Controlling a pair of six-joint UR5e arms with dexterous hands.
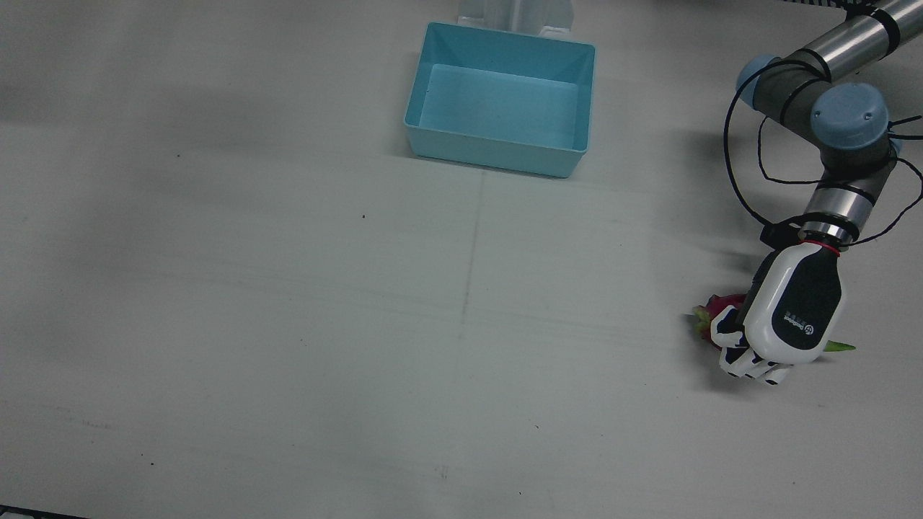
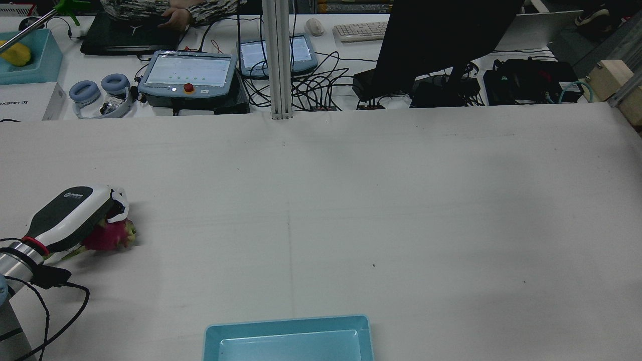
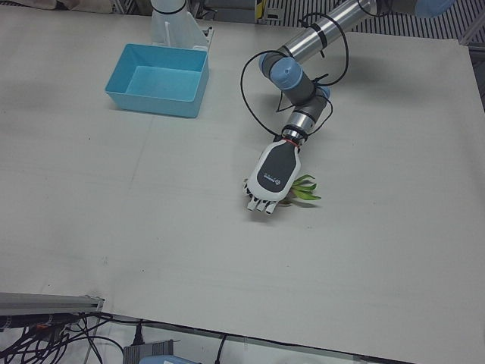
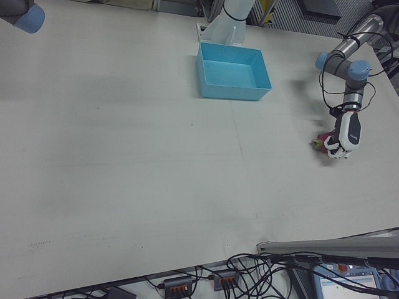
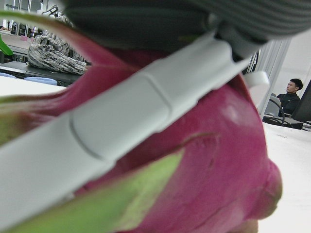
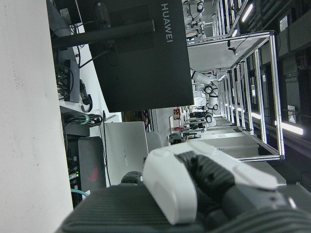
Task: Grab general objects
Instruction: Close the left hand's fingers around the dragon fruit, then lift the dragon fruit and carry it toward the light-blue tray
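Note:
A pink dragon fruit (image 1: 710, 310) with green leaf tips lies on the table before my left arm. My left hand (image 1: 789, 310) sits over it with fingers curled around it. The rear view shows the hand (image 2: 70, 215) covering the fruit (image 2: 110, 235) low on the table. In the left hand view a white finger (image 5: 121, 121) lies across the fruit's skin (image 5: 218, 160). The green leaves (image 3: 305, 189) stick out beside the hand (image 3: 271, 178). Of my right hand only part (image 6: 194, 184) shows in its own view, away from the fruit.
An empty light-blue bin (image 1: 497, 155) stands at the middle of the table near the arms' pedestals, also in the left-front view (image 3: 151, 102). Black cables loop around the left wrist (image 1: 750, 180). Monitors and cables lie beyond the table's far edge (image 2: 321, 90).

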